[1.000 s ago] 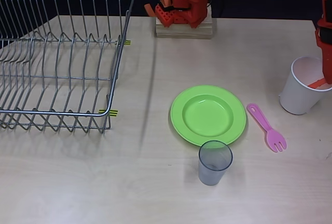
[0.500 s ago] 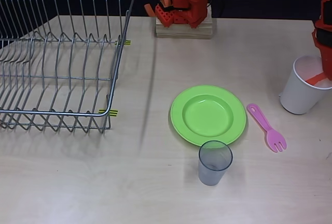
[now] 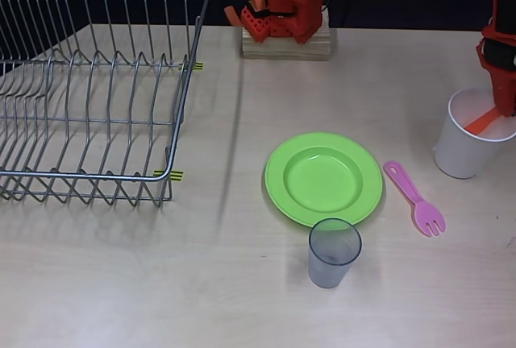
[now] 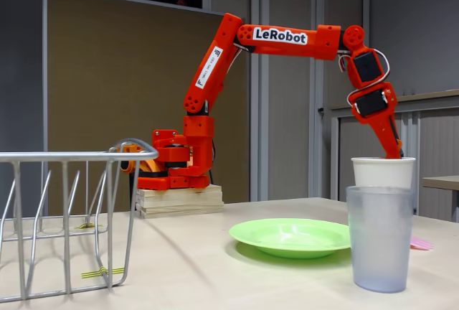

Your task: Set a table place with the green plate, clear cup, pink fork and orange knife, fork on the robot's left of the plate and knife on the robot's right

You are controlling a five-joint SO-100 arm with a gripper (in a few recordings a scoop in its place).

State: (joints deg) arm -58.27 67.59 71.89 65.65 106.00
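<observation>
Currently the gripper (image 3: pixel 493 116) reaches down into the white cup (image 3: pixel 461 155) at the right edge of the overhead view, its tips below the rim in the fixed view (image 4: pixel 394 153), the fingers now shut, though whether they are pinched on something cannot be told. An orange strip showing inside the cup in the overhead view, right at the gripper tip, is probably the orange knife (image 3: pixel 482 122), though it blends with the arm's own colour and is hard to separate from it. Moving outward, the pink fork (image 3: pixel 414 198) lies flat on the table (image 3: pixel 226 267) just right of the green plate (image 3: pixel 323 179) in the overhead view, which would be the robot's left since its base sits at the far edge facing the camera. The clear cup (image 3: pixel 333 252) stands upright just in front of the plate, touching or nearly touching its near rim. Further left, the wire dish rack (image 3: pixel 89 90) holds nothing. By this showing plate, cup and fork look placed; the knife remains to be lifted out and laid on the plate's other side.
</observation>
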